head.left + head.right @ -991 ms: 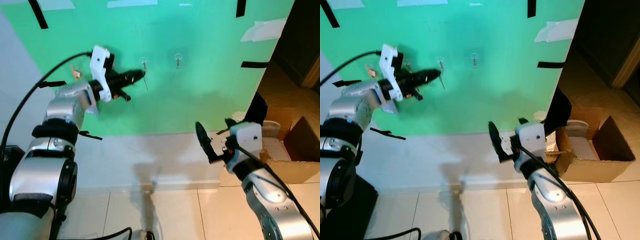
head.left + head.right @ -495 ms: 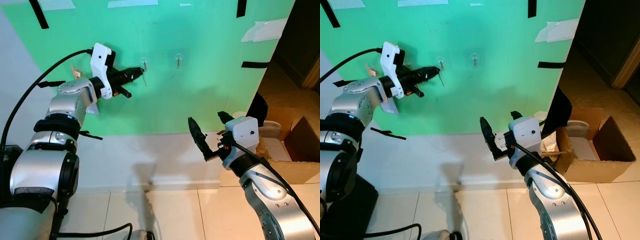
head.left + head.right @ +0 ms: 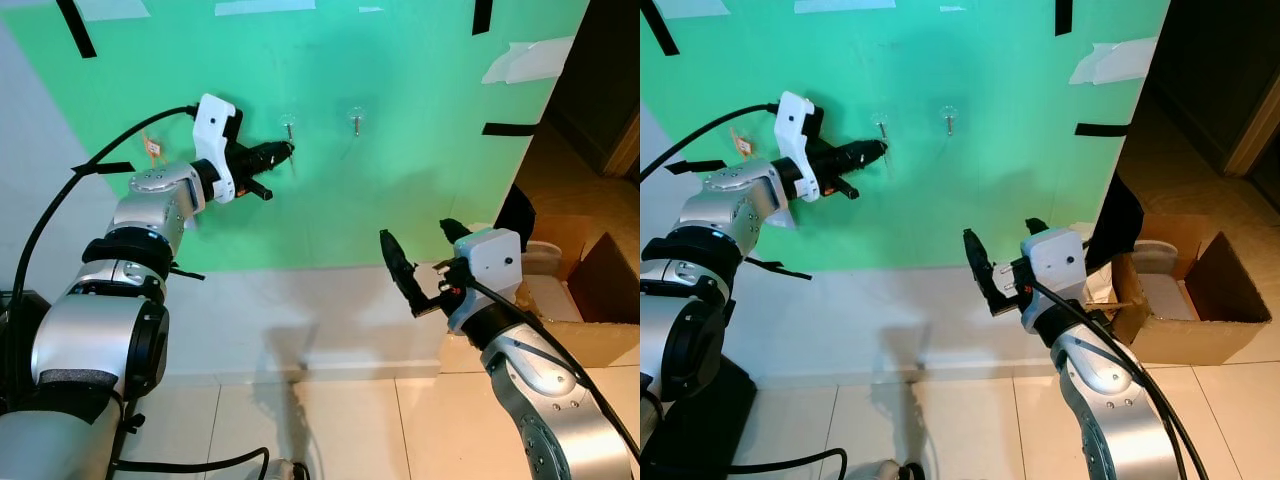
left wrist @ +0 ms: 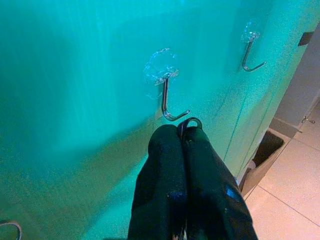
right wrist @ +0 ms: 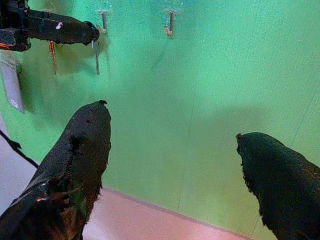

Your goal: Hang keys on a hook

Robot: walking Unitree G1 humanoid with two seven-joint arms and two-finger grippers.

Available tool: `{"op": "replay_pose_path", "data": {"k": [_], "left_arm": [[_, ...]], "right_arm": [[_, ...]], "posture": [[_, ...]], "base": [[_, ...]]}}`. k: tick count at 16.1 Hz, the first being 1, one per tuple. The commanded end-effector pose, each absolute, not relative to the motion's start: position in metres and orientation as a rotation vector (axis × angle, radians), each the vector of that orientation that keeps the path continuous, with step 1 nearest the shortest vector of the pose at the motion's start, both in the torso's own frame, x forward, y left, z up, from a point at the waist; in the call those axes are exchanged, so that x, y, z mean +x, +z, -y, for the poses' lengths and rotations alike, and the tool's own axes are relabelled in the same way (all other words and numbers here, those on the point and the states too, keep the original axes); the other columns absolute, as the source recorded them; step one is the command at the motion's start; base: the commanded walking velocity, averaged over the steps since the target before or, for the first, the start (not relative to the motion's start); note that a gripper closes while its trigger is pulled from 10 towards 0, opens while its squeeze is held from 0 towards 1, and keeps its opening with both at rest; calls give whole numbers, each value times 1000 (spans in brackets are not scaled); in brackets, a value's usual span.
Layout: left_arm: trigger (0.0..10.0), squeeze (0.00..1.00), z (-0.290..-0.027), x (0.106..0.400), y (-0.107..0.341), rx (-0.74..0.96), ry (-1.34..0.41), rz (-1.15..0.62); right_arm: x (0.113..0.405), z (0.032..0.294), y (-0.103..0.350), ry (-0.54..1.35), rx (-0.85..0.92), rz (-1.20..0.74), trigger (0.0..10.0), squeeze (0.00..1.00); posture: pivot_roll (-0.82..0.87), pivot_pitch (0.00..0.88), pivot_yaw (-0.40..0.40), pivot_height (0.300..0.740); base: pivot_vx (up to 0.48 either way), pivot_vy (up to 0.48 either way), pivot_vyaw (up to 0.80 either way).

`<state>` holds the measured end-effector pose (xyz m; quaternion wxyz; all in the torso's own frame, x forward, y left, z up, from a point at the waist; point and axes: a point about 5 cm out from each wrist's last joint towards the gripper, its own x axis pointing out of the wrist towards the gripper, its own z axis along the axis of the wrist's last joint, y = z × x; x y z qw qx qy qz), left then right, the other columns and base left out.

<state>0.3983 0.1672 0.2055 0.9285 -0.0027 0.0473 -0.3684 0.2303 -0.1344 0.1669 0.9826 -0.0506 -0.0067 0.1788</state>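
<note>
Both arms are built of rounded silver segments joined by black bands. A black cable [image 3: 60,205] loops from the left arm [image 3: 130,260] up to the white wrist housing [image 3: 216,135], at ten o'clock in the head view. The right arm [image 3: 540,400] carries a white boxy wrist block [image 3: 492,255] with a black cable along it. The fingers [image 5: 80,150] are long, matte black, tapering to rounded tips.

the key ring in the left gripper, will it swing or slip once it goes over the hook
The key ring is pinched at the tips of the left gripper, just short of the hook, so the hold looks slim and could slip. A key dangles loose below, so it will probably swing. Thin metal: likely light and stiff.
</note>
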Motion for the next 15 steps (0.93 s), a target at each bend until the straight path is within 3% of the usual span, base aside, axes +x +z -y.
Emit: {"op": "replay_pose_path", "data": {"k": [1,15], "left_arm": [[10000,0,-166,401,215,23,-749,-82],[10000,0,-161,405,221,41,-732,-68]], "right_arm": [[230,134,169,361,-93,13,10000,0],[230,134,170,354,-88,20,10000,0]], "posture": [[-150,0,159,740],[-163,0,167,740]], "base": [[0,0,0],[0,0,0]]}}
